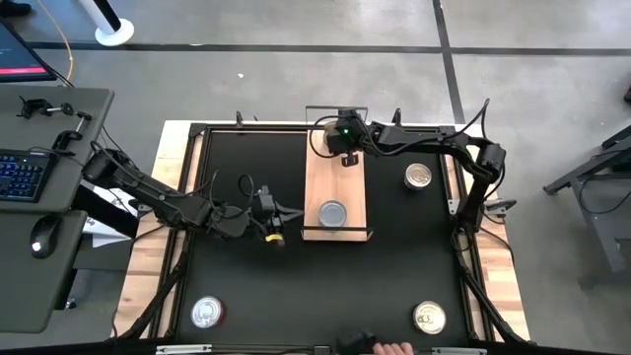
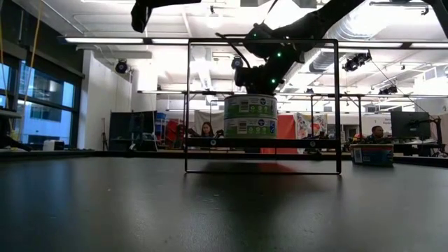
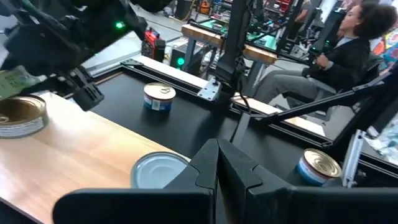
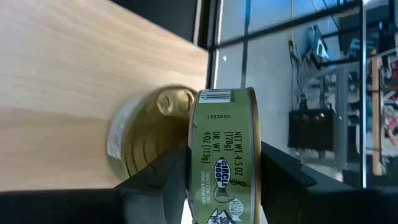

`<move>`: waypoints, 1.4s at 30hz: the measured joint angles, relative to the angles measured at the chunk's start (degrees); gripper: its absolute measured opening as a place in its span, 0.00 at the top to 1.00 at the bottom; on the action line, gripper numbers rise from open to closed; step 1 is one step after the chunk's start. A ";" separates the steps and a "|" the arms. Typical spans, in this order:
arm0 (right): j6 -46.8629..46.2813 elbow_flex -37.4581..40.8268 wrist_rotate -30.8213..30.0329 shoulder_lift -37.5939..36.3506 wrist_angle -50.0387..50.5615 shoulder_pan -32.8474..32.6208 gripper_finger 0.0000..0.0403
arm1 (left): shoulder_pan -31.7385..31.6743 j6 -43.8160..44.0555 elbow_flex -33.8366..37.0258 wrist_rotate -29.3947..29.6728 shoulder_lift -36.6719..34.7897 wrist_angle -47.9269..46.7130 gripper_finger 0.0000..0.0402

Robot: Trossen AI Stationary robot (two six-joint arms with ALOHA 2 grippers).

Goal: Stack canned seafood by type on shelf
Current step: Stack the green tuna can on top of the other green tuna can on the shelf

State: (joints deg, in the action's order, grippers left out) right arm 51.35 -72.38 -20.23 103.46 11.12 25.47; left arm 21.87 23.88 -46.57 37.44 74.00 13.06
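The shelf [image 1: 335,177] is a light-wood plank in the middle of the table. At its far end my right gripper [image 4: 222,186] is shut on a green-labelled tin [image 4: 224,143], just over a gold-lidded tin [image 4: 152,134] that stands on the plank. In the low view the two tins [image 2: 250,115] show one above the other. A silver-lidded tin [image 1: 333,213] rests on the plank's near end. My left gripper [image 1: 274,229] is shut and touches nothing; it hovers left of the plank's near end. My right gripper pinches the green-labelled tin between its two fingers [image 4: 155,180], which stand on either side of the flat faces, with the labelled side wall [image 4: 224,162] facing the wrist camera. It comes slanting from the table's right. The tin is flat over the gold-lidded one; whether they touch, I cannot tell.
Loose tins stand on the black table: one right of the shelf [image 1: 419,177], one at the near left [image 1: 206,313], one at the near right [image 1: 429,317]. Black wire rails [image 2: 262,105] close the plank's short ends. A hand [image 1: 392,347] shows at the near edge.
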 joint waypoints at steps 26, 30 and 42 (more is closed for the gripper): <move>-2.89 -0.09 -0.81 0.00 0.00 -1.53 0.59 | 1.56 0.20 -0.02 -1.11 0.00 -1.14 1.00; -2.89 -0.09 -0.81 0.00 0.22 -1.53 0.52 | 1.55 1.55 -0.02 -1.11 0.02 -1.77 1.00; -1.51 -0.09 -1.69 0.00 4.48 -1.67 0.31 | 1.55 1.59 -0.02 -1.13 0.02 -1.68 1.00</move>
State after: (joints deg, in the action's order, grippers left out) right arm 49.84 -72.47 -21.92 103.46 15.60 23.80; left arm 23.42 25.47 -46.59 36.32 74.02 11.38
